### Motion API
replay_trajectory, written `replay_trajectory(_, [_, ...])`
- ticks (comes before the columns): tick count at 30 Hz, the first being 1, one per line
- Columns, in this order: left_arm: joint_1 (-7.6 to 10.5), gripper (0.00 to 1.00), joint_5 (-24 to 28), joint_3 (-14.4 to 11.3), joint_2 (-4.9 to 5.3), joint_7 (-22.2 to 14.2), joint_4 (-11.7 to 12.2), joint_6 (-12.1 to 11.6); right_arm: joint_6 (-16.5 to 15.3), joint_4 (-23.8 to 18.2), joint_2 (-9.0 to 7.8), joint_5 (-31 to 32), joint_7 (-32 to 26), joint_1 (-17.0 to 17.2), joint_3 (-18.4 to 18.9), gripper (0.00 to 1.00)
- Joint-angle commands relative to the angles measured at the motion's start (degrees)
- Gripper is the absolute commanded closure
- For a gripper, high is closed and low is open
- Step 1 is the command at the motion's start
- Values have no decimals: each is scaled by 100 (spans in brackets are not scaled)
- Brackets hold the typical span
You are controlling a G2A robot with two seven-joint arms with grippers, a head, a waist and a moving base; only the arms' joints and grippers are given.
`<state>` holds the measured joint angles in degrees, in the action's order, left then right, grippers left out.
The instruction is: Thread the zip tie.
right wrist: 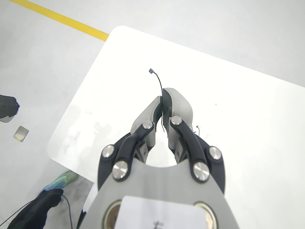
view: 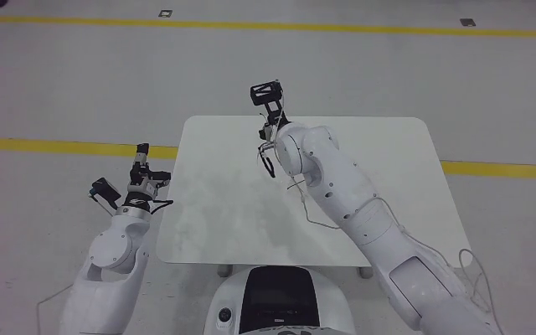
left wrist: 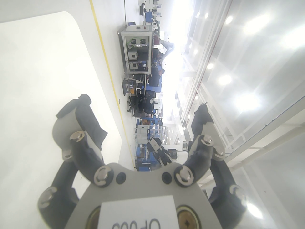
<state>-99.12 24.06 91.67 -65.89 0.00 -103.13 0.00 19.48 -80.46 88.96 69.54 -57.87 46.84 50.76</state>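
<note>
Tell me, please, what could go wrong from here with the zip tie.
1. The right gripper pinches the thin zip tie mid-strap, so it may slip or twist in that grip.
2. The left gripper hangs open beside the table, apart from the tie, so the head end is unsupported and could flex off aim.

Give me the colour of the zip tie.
Black. The zip tie, pinched in the right gripper, shows best in the right wrist view.

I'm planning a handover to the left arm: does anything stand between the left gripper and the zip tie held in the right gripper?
Nothing visible does. The right gripper is shut on the zip tie above the table. The left gripper hangs open off the table's edge, with bare tabletop between them.
</note>
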Motion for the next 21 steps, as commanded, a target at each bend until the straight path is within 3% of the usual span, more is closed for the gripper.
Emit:
replay_trajectory(1, [0, 0, 0, 0, 0, 0, 0, 0, 0, 0, 0, 0, 0, 0, 0, 100])
replay_trajectory(10, [0, 0, 0, 0, 0, 0, 0, 0, 0, 85, 38, 1, 105, 2, 36, 100])
replay_trajectory(11, [21, 0, -188, 20, 6, 28, -10, -67, 0, 127, 67, 8, 72, -51, 32, 100])
replay_trajectory(15, [-53, 0, -1799, 39, 33, 458, -11, -585, 0, 347, 281, 25, -64, -303, 101, 100])
replay_trajectory(18, [-103, 0, -3164, -10, 40, 1001, 28, -888, 0, 497, 483, 26, -124, -389, 258, 100])
replay_trajectory(21, [-75, 0, -3968, -113, 22, 1481, 149, -921, 0, 659, 681, 51, -213, -441, 424, 100])
